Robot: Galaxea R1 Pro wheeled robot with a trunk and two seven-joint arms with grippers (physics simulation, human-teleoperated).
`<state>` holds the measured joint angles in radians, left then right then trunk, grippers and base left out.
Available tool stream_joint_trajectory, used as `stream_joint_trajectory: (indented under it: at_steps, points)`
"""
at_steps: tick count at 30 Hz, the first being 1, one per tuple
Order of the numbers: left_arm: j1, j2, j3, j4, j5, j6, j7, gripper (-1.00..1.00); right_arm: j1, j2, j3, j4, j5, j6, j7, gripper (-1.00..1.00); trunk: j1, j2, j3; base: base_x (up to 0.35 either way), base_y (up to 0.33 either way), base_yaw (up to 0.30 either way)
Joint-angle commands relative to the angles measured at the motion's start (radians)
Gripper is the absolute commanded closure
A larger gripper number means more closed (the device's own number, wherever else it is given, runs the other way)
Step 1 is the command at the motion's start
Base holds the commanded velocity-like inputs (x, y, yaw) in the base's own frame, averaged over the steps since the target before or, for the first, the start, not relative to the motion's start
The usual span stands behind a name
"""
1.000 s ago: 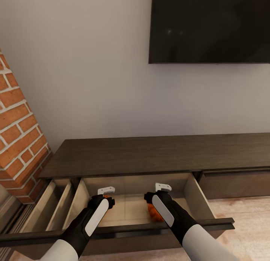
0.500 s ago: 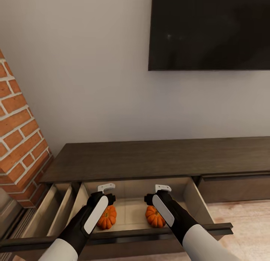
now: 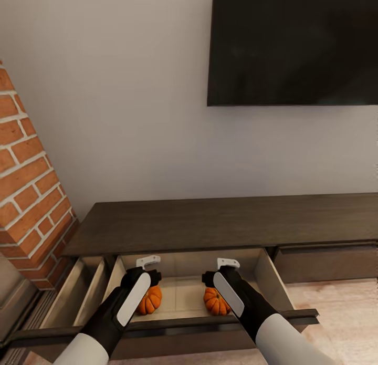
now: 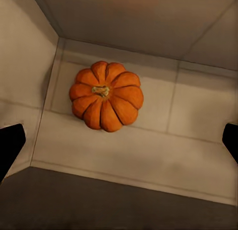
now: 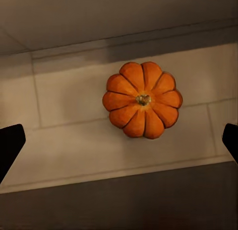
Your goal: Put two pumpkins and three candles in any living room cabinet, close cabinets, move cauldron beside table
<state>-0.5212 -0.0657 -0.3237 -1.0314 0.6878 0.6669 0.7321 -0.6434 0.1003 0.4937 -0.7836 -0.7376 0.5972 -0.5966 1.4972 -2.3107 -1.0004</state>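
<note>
Orange pumpkins [image 3: 148, 299] [image 3: 216, 301] lie in the cabinet [image 3: 210, 223] drawer, below both grippers' spread, empty fingers [image 4: 10, 143] [image 5: 10, 140].

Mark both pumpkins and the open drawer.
Left pumpkin [image 4: 106, 95], left wrist view, on its stem.
Right pumpkin [image 5: 143, 100], right wrist view, on its stem.
Drawer [image 3: 273, 283], head view, on its right inner wall.

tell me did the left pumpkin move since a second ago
Yes. The left pumpkin was up in the left gripper then; now it lies lower, on the open drawer floor, jaws open above it.
</note>
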Motion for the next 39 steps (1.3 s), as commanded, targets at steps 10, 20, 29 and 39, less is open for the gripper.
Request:
stream_joint_trajectory:
  at_steps: [10,20,29,39]
  points:
    - [0.0,0.0,0.041,-0.001,0.013,0.0,0.01,-1.0,-0.001,-0.001,0.003,-0.001,-0.009,0.001,-0.01,-1.0,-0.039,0.07,0.03,-0.047,0.0,0.0]
    - [0.0,0.0,0.041,-0.001,0.013,0.0,0.01,-1.0,-0.001,-0.001,0.003,-0.002,-0.008,0.001,-0.011,-1.0,-0.077,0.14,0.062,-0.001,0.0,0.0]
    - [0.0,0.0,0.042,-0.001,0.013,0.0,0.01,-1.0,-0.001,-0.001,0.003,-0.002,-0.008,0.001,-0.011,-1.0,-0.112,0.203,0.09,-0.094,0.0,0.0]
    - [0.0,0.0,0.042,-0.001,0.013,0.0,0.01,-1.0,-0.001,-0.001,0.003,-0.002,-0.009,0.001,-0.011,-1.0,-0.15,0.273,0.121,-0.062,0.0,0.0]
